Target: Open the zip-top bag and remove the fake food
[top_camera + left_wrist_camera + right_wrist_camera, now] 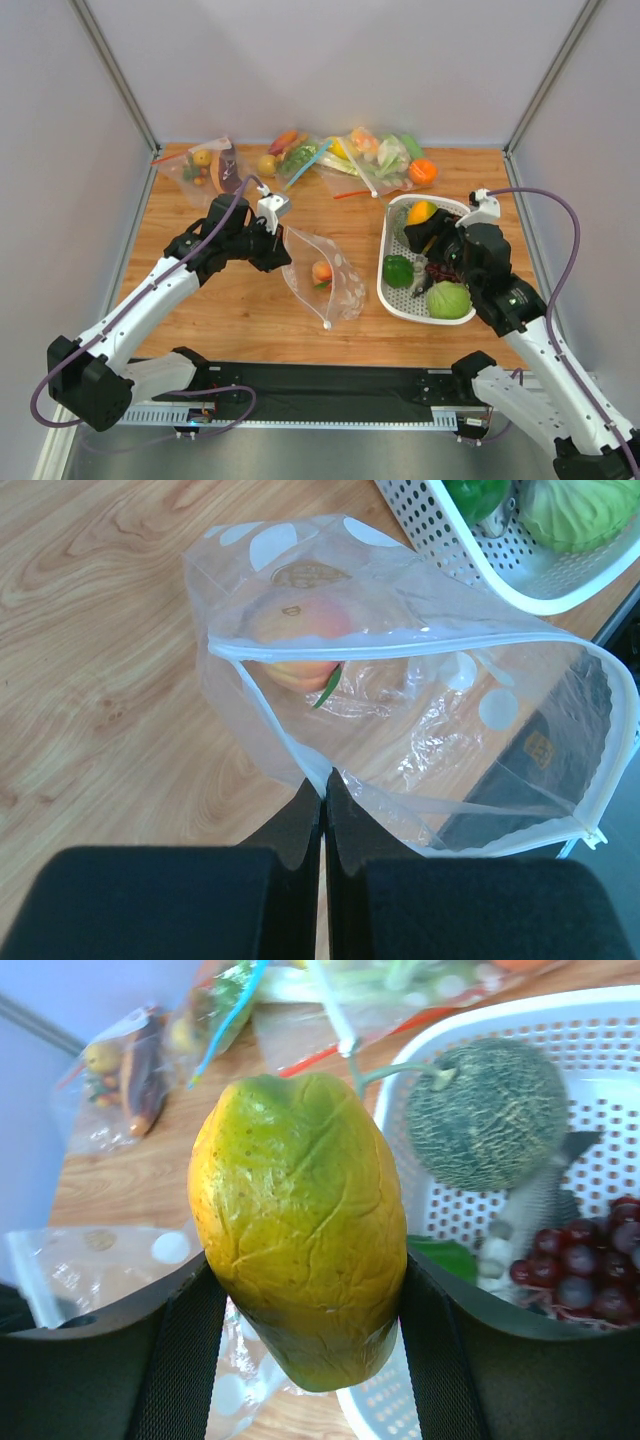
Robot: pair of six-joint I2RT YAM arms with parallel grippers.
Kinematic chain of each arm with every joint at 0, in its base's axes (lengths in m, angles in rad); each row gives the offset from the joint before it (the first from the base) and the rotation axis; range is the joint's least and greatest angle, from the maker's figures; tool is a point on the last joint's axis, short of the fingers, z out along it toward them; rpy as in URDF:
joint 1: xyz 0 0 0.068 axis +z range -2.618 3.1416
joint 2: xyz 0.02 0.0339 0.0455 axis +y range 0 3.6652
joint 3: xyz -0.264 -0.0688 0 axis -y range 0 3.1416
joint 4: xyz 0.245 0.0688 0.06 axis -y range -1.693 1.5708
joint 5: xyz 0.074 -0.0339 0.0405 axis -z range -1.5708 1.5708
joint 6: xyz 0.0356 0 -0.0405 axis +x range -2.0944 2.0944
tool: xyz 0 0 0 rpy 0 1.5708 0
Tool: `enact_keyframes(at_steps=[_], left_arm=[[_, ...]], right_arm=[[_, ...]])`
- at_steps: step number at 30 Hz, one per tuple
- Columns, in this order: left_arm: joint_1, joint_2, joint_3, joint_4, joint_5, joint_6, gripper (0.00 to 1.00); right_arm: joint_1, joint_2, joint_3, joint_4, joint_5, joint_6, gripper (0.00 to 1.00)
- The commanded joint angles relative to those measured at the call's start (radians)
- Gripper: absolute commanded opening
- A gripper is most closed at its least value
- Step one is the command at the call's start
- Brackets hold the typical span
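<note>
We count one zip-top bag (322, 278), clear with white dots, lying on the worktop (220, 300) just left of the white basket (392, 296) without touching it. Its long side runs roughly parallel to the basket's left wall, from far to near. The white zip rim gapes open on the side turned away from the basket, and the closed bottom is on the basket's side. There are two claws. The left claw (323, 785), on the far side of the bag from the basket, is clenched flat on the bag's plastic just below the rim and holds that corner up. The right claw (428, 228) hangs over the basket's far end and grips a yellow fruit (300, 1210). The fruit's long axis lies along the fingers (180, 1350), green end pointing away from the wrist. We see many pieces of fake food. The yellow fruit is one. The second is one orange-red peach (300, 645), inside the bag beyond the rim. The third is one grey-green bumpy ball (487, 1110), in the basket with its stem up. The basket also holds one glossy green pepper (398, 270), one pale cabbage (449, 299) at its near end and one bunch of dark grapes (580, 1260). Beyond the basket's far-left side, along the back of the worktop, lie plain bags of food (300, 158). We make out three, though they overlap and we cannot be sure.
</note>
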Motion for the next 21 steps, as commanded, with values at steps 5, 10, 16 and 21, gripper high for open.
enact_keyframes(at_steps=[5,10,16,21], left_arm=[[-0.006,-0.018,0.034,0.004,0.006,0.009,0.0],[-0.004,-0.019,0.033,0.006,0.003,0.011,0.0],[-0.004,-0.022,0.033,0.004,0.0,0.014,0.0],[-0.004,-0.025,0.033,0.004,-0.002,0.012,0.0]], right_arm=[[-0.181,0.073,0.017,-0.089,-0.061,-0.058,0.45],[-0.246,0.163,0.027,-0.068,-0.072,-0.092,0.45],[-0.327,0.237,0.035,-0.036,-0.099,-0.114,0.45],[-0.379,0.284,0.05,-0.017,-0.118,-0.129,0.45]])
